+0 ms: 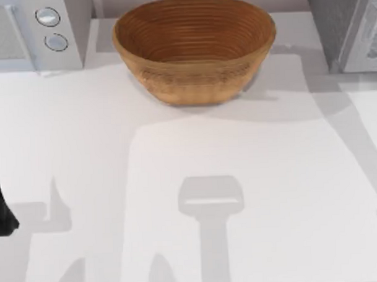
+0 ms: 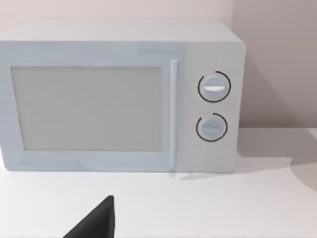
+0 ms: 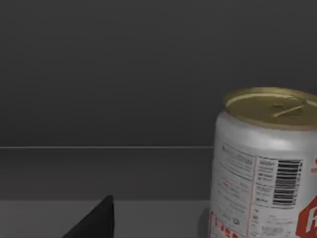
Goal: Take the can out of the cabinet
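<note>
A silver can (image 3: 265, 168) with a gold lid, a barcode and red print stands upright on the dark shelf inside the cabinet (image 3: 124, 74). A black part of my right gripper (image 3: 96, 220) shows in the right wrist view, short of the can and off to its side, not touching it. From above, the grey cabinet (image 1: 352, 30) stands at the table's far right corner. My left gripper (image 1: 0, 206) is parked at the table's left edge, and a black tip of my left gripper (image 2: 96, 220) shows in the left wrist view.
A brown woven basket (image 1: 194, 48) sits at the back middle of the white table (image 1: 177, 178). A white microwave (image 1: 36, 32) with two dials stands at the back left, and the microwave (image 2: 119, 99) faces the left wrist camera with its door closed.
</note>
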